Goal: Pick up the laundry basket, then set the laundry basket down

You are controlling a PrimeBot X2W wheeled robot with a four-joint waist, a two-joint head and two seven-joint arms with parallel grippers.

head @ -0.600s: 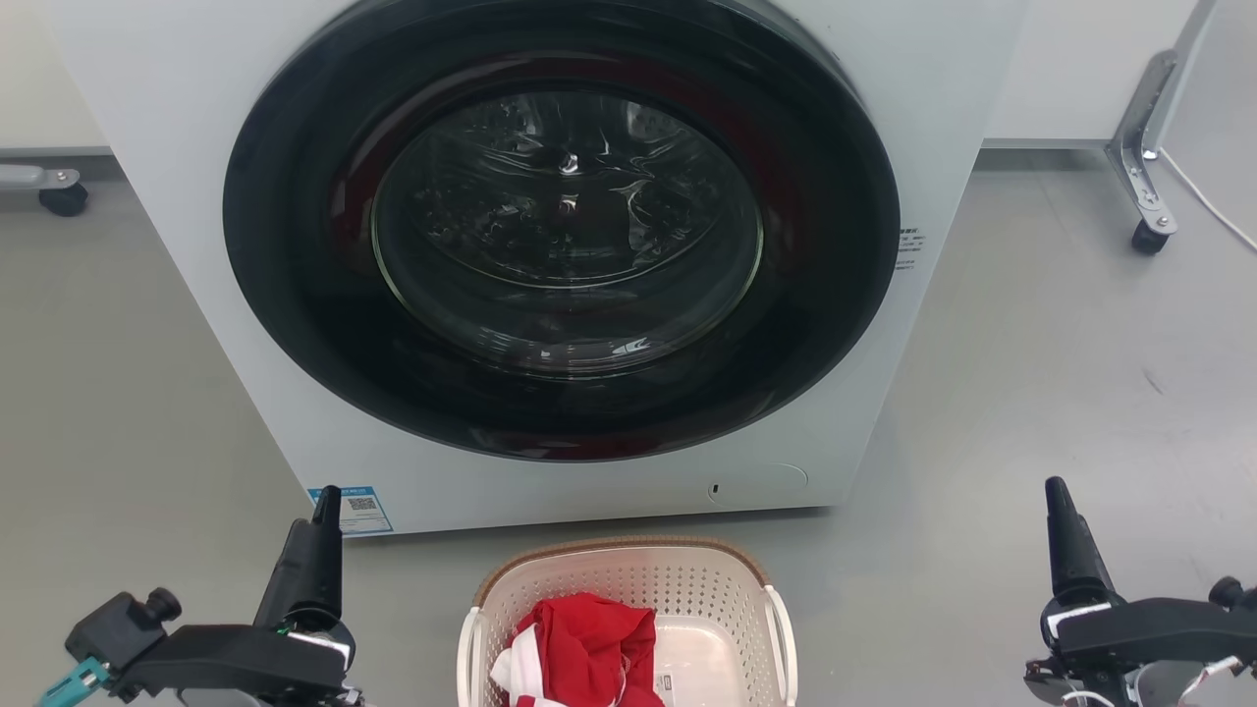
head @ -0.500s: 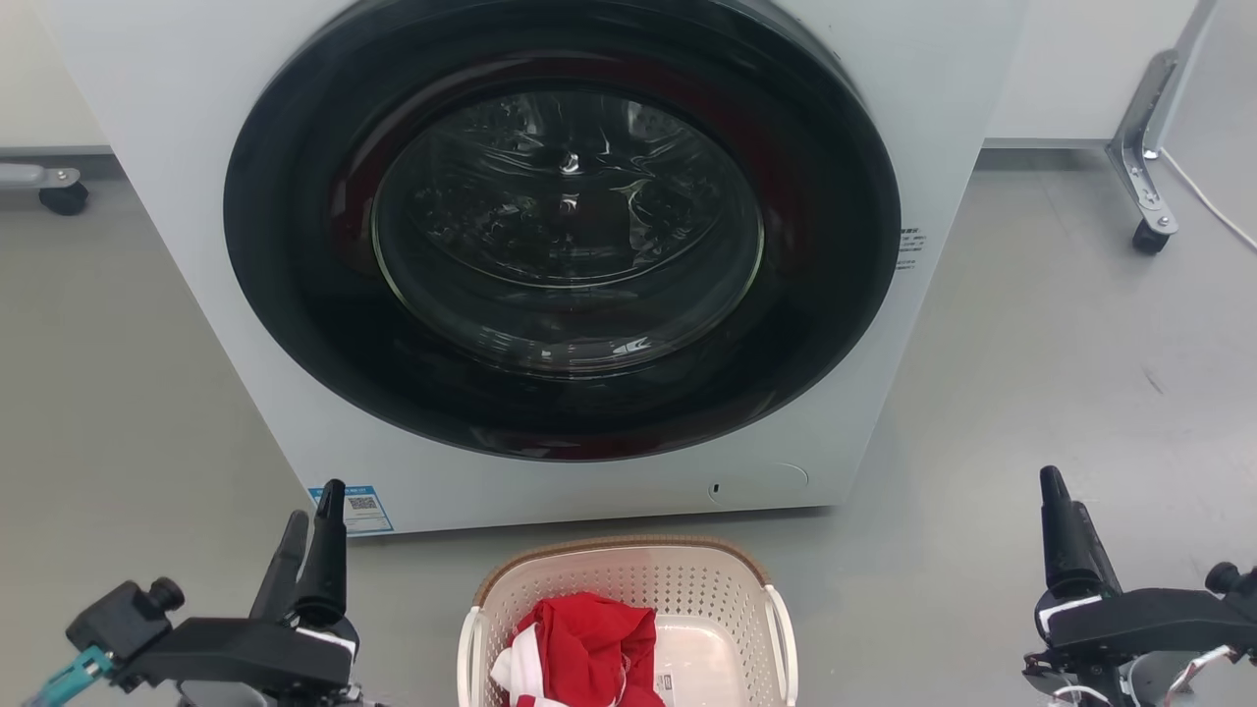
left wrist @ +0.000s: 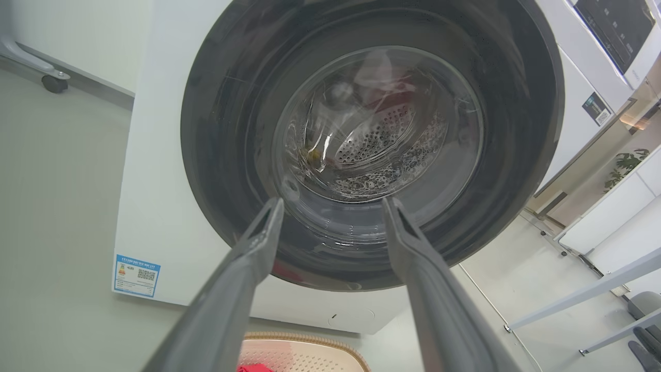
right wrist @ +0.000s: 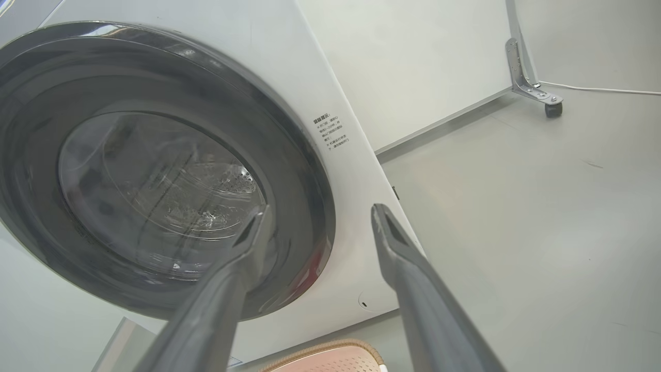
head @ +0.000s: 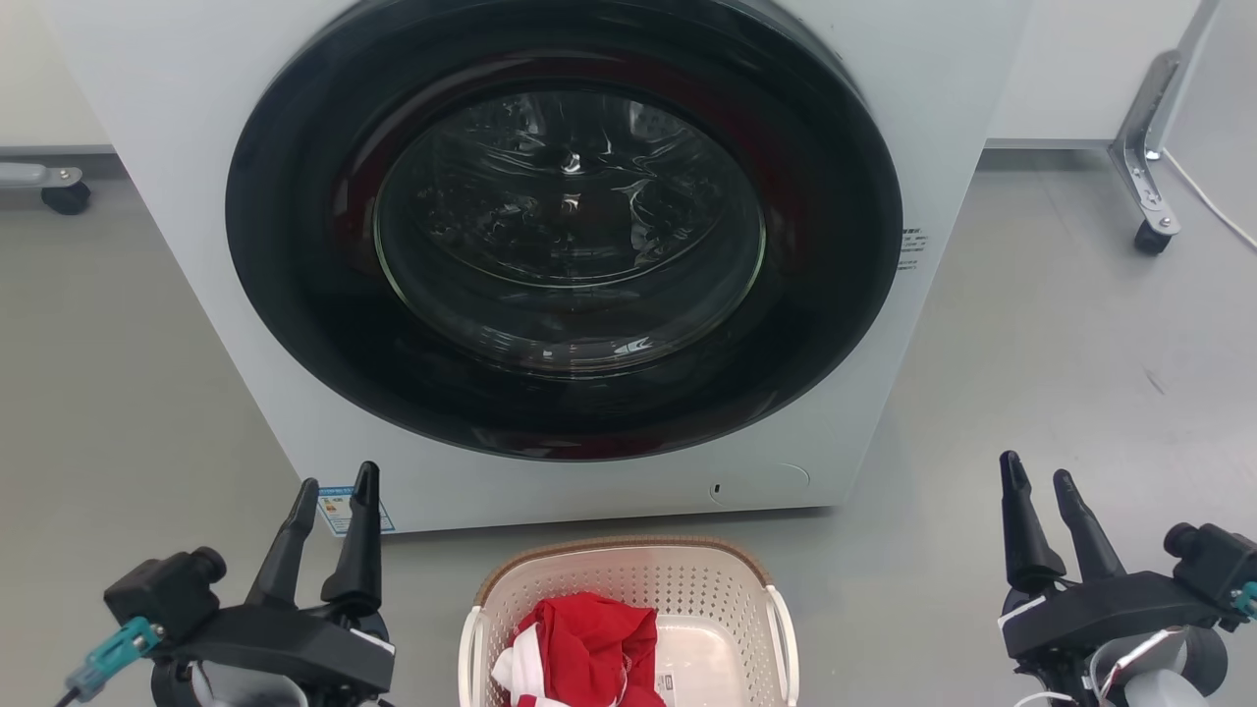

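Laundry basket [head: 628,543] low between left claw [head: 339,475] and right claw [head: 1036,466], both spread wide, empty, upright.

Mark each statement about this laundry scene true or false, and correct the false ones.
1. The basket stands on the floor in front of the washing machine. True.
2. The left hand grips the basket. False: it is open, off to the basket's left, holding nothing.
3. A red cloth lies in the basket. True.
4. The washing machine's round door hangs wide open. False: it is shut.
5. The right hand is open. True.
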